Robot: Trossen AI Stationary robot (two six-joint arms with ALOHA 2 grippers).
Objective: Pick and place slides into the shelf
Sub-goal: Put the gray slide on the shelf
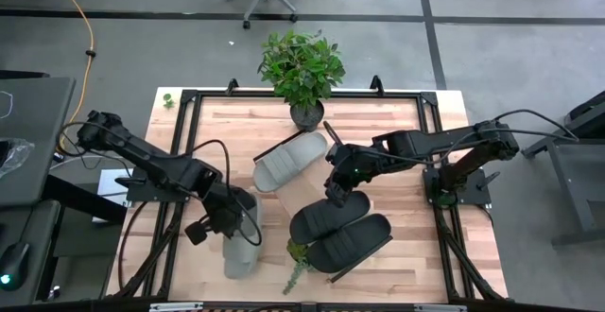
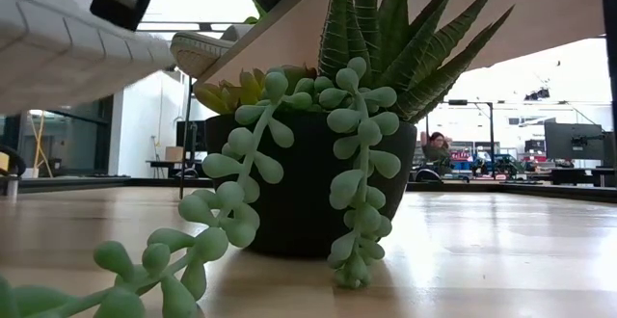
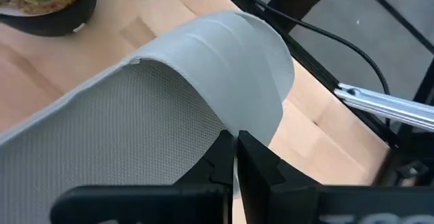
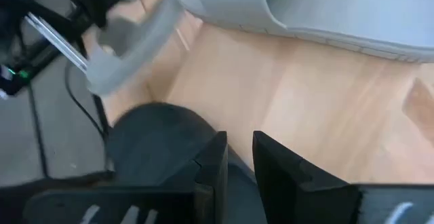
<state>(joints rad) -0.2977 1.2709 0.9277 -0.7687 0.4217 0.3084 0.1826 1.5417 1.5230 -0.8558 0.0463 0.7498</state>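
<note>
Grey foam fills your left wrist view: the left gripper (image 1: pixel 230 219) has its fingers pinched shut on the edge of a light grey slide (image 3: pixel 169 102), which in the high view sits beside the small succulent pot (image 1: pixel 297 251), on the side towards the left arm's base. The second grey slide (image 1: pixel 288 161) lies just beside the leafy potted plant (image 1: pixel 302 66), and the two black slides (image 1: pixel 340 232) rest together right next to the succulent pot on its other side. Your right gripper (image 1: pixel 337 197) hovers at the near black slide, its fingers narrowly parted around the dark rim in the right wrist view; whether they truly grip it cannot be told. A plain shelf board can be picked out apart from the slatted wooden table (image 1: pixel 416 246), but the drop spot is unclear. Risks, as a judgement: the thin pinch on the soft strap edge could let the grey slide swing or slip free on the lift, and with both arms working close around the succulent pot, a careless sweep could knock it over or make the two grippers collide.
</note>
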